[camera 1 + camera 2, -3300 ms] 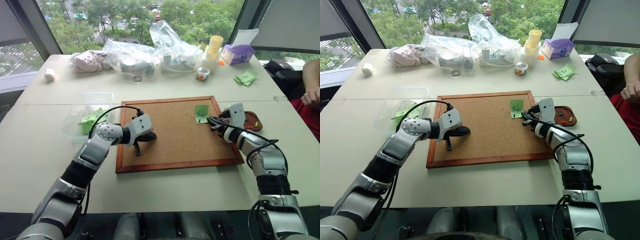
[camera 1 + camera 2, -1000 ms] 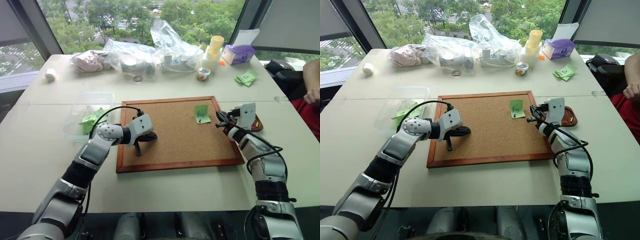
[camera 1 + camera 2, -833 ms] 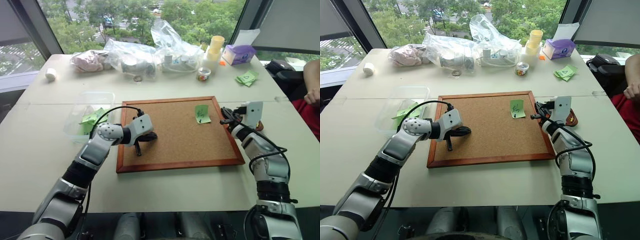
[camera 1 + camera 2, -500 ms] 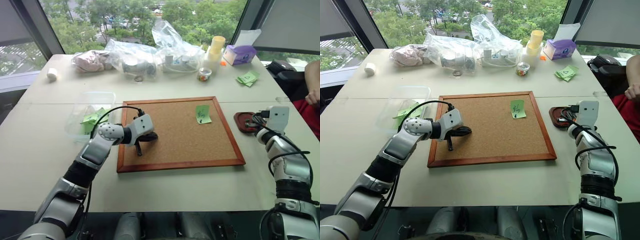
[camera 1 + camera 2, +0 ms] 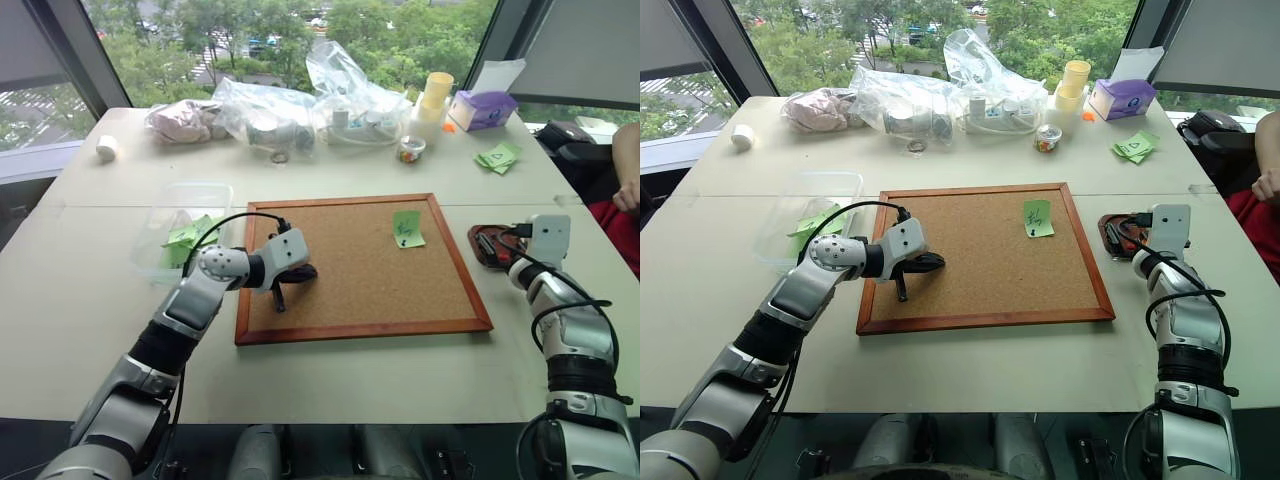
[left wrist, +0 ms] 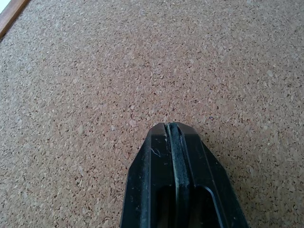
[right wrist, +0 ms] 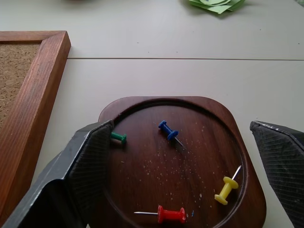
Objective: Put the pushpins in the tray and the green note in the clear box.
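Four plastic pushpins, one each of green, blue, yellow and red, lie inside the small reddish-brown wooden tray with its raised rim, which sits on the pale table just beside the right edge of the big wood-framed corkboard. The right gripper hangs over that tray with its two black fingers spread wide and nothing between them, so the pin part of the job looks largely done, though one dark pin is still left in the cork. The small light-green paper note with a dark scribble lies flat on the corkboard near its far right corner, so that half of the task is not yet done. The shallow clear plastic box stands on the table off the board's left edge, already holding some green slips. The left gripper rests low over the cork at the board's left side, fingers pressed together and empty. What remains, by my reading, is pulling the dark pin from the note's lower edge and putting it in the tray, then lifting the note and carrying it across the board to the box.
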Controlling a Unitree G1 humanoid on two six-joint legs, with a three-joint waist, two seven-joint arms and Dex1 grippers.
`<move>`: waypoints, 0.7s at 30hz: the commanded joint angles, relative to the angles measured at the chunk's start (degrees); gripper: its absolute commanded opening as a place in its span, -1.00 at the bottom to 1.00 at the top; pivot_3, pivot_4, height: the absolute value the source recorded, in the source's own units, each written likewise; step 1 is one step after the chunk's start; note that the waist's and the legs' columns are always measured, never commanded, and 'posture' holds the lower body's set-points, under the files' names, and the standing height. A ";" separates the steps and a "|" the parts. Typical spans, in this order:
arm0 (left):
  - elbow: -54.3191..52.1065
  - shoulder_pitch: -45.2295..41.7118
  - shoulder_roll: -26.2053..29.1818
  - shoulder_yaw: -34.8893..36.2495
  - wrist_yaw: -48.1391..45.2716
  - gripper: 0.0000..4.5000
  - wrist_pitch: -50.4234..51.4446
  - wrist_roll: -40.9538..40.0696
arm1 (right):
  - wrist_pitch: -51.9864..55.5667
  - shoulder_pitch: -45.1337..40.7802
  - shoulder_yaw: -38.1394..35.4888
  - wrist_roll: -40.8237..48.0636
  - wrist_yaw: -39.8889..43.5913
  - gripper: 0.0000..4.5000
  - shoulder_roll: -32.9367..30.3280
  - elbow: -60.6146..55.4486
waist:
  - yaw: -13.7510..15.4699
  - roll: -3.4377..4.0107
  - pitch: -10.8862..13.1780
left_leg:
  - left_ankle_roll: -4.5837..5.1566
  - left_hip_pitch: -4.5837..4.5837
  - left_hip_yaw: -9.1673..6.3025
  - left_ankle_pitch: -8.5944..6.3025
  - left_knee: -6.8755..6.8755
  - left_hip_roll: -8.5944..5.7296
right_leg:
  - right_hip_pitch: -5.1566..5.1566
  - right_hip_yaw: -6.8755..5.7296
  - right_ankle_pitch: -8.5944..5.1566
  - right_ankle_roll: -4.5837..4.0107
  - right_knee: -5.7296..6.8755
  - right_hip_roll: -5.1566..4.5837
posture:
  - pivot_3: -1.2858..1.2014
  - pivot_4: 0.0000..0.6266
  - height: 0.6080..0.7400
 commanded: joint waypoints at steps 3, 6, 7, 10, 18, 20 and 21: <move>1.79 1.62 0.14 -3.03 -1.29 -1.00 0.98 1.31 | -5.19 -1.88 -2.21 1.01 -0.58 0.99 -0.23 -5.09 | -0.03 0.01 0.00 | 0.00 0.00 0.00 0.00 0.00 0.00 | 0.00 0.00 0.00 0.00 0.00 0.00 | 0.03 -0.52 0.97; 1.97 1.52 0.17 -3.02 -1.44 -1.00 0.85 1.30 | -5.46 -2.11 -0.80 0.96 0.46 0.99 -0.01 -7.16 | -0.06 0.01 0.00 | 0.00 0.00 -0.01 0.00 0.00 0.01 | 0.00 0.00 0.00 0.00 0.01 0.00 | 0.03 -0.52 0.97; 2.03 1.45 0.17 -3.05 -1.49 -1.00 0.81 1.31 | -4.14 -1.97 1.69 1.16 2.59 0.99 0.43 -9.46 | -0.04 0.01 0.00 | 0.00 0.00 0.00 0.00 0.00 0.01 | 0.00 0.00 0.00 0.00 0.01 0.00 | 0.03 -0.52 0.97; 2.20 1.31 0.19 -3.06 -1.57 -1.00 0.63 1.38 | 2.11 -0.70 8.30 4.87 9.38 0.99 2.91 -17.17 | -0.11 0.02 -0.04 | 0.00 0.01 -0.01 0.00 0.00 0.03 | 0.00 0.00 0.00 0.00 0.01 0.03 | 0.03 -0.52 0.97; 1.98 1.53 0.25 -2.91 -1.60 -1.00 0.90 1.52 | 7.46 2.33 14.70 5.83 13.45 0.99 6.18 -21.39 | 0.21 0.02 -0.07 | 0.09 -0.07 -0.03 -0.05 0.02 -0.02 | 0.01 -0.02 0.00 0.00 -0.06 -0.02 | 0.03 -0.52 0.97; 1.86 1.66 0.35 -2.87 -1.59 -1.00 0.91 1.51 | 7.69 2.27 14.84 5.75 13.60 0.99 6.50 -21.06 | 0.10 0.02 -0.07 | 0.09 -0.07 -0.03 -0.05 0.02 -0.01 | 0.00 -0.02 0.00 0.00 -0.05 -0.02 | 0.03 -0.52 0.97; 1.83 1.70 0.37 -2.87 -1.57 -1.00 0.92 1.49 | 7.78 2.21 14.82 5.81 13.68 0.99 6.57 -20.94 | 0.08 0.02 -0.07 | 0.09 -0.06 -0.03 -0.05 0.02 -0.01 | 0.00 -0.02 0.00 0.00 -0.05 -0.01 | 0.03 -0.52 0.97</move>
